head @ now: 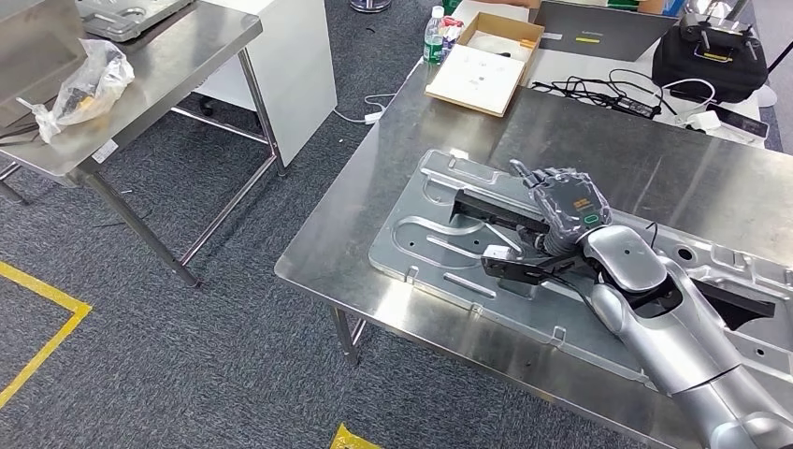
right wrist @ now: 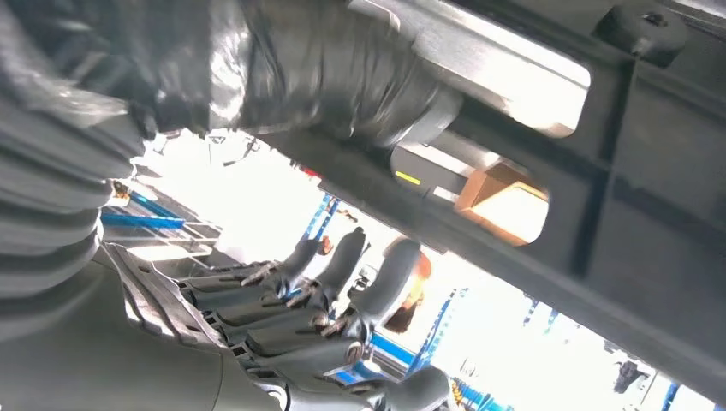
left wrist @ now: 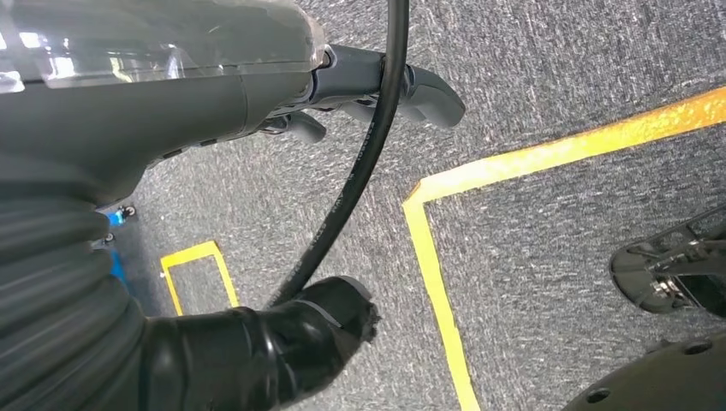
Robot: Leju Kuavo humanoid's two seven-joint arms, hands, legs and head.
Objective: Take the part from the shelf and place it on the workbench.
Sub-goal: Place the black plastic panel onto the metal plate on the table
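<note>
Right hand (head: 565, 202) rests over the black part (head: 510, 266), which lies flat on the large pressed metal panel directly beneath its fingers; whether it grips cannot be told. Long axis runs crosswise under the palm; left hand (left wrist: 377, 86) hangs empty, fingers loosely curled.

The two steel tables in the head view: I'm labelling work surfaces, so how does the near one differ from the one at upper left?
The near workbench carries a large pressed metal part with the right hand over it; the upper-left table holds a crumpled plastic bag. The workbench takes up far more of the frame; the upper-left table shows just a corner and thin legs. Both have bare steel tops and stand on grey carpet.
</note>
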